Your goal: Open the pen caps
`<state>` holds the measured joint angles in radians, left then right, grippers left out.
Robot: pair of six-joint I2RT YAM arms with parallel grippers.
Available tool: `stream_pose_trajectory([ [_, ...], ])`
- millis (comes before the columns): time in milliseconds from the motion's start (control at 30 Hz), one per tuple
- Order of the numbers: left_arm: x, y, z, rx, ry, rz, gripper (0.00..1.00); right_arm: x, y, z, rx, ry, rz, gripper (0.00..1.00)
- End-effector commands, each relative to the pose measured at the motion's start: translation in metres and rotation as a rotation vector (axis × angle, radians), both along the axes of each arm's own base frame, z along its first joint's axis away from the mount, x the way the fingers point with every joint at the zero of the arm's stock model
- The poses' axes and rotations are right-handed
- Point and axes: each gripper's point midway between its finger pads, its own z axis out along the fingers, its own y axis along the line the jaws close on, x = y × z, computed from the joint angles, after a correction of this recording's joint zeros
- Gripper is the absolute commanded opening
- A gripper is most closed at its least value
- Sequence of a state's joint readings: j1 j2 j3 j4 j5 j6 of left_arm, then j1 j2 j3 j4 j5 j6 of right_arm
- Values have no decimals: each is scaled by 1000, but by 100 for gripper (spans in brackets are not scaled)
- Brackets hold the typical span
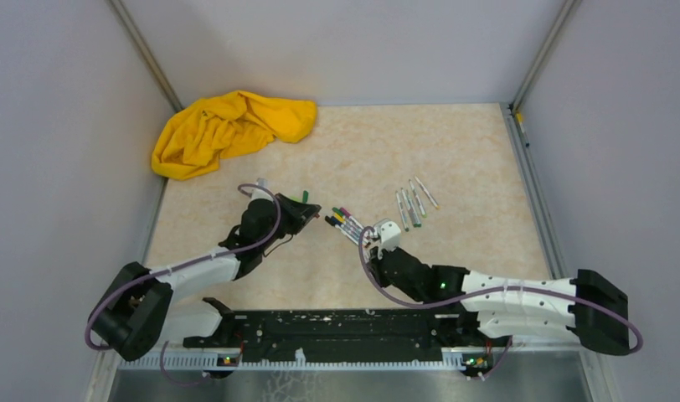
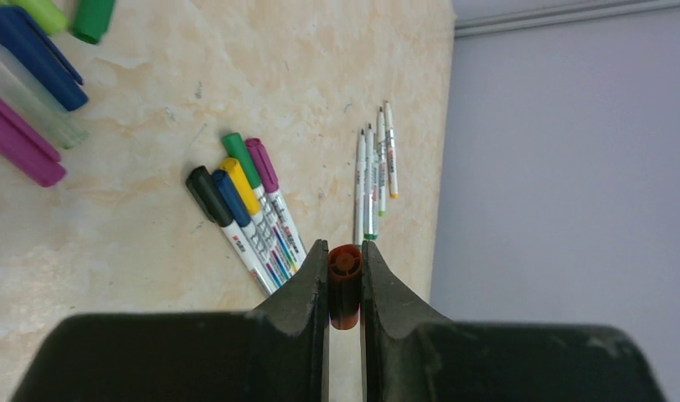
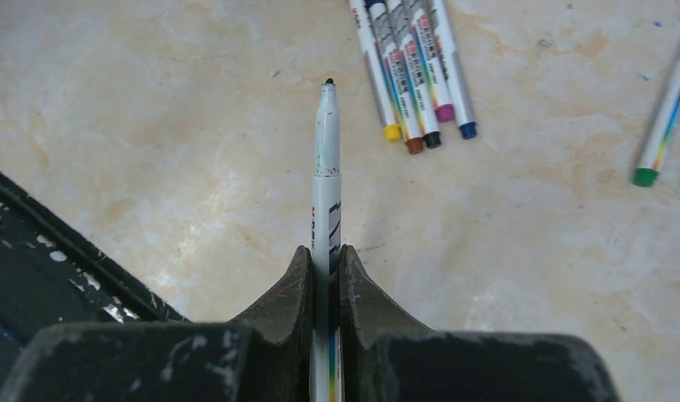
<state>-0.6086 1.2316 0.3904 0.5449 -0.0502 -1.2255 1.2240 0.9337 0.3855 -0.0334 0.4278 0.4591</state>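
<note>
A dark red cap (image 2: 344, 295) was clamped between the nearly closed jaws of the left gripper (image 2: 344, 253). An uncapped pen (image 3: 327, 159) was pinched by its barrel in the right gripper (image 3: 327, 251), whose jaws were closed tight. Five capped pens (image 2: 246, 209) were fanned out on the table (image 2: 152, 109) nearby.

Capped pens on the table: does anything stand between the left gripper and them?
Nothing on the table lies between them: the capped pens lie just ahead of the left gripper. But its jaws are shut on a red-brown cap, so it probably must put that down first.
</note>
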Motion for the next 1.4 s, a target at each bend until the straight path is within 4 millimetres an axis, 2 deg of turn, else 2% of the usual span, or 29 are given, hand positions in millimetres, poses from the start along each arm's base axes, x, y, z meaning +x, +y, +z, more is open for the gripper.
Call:
stream_pose_trajectory([
  [0, 7, 26, -17, 177, 48, 94, 0, 25, -10, 40, -11, -82, -137, 0],
  [100, 9, 41, -31, 260, 95, 154, 8, 46, -19, 46, -51, -86, -204, 0],
  [267, 13, 62, -49, 373, 132, 235, 14, 86, -31, 47, -68, -81, -264, 0],
  [500, 19, 81, -56, 426, 112, 309, 36, 132, -29, 37, -147, -68, -280, 0],
  [600, 22, 84, -61, 423, 109, 319, 39, 147, -30, 25, -179, -50, -292, 0],
  [800, 28, 80, -73, 406, 130, 320, 39, 175, -37, 10, -191, -30, -321, 0],
  [1000, 33, 74, -80, 374, 138, 312, 38, 194, -44, 1, -230, -24, -344, 0],
  [1167, 35, 65, -72, 335, 115, 282, 38, 203, -54, -6, -272, -16, -364, 0],
  [1367, 24, 43, -67, 272, 98, 153, 43, 211, -66, -21, -290, 12, -381, 0],
])
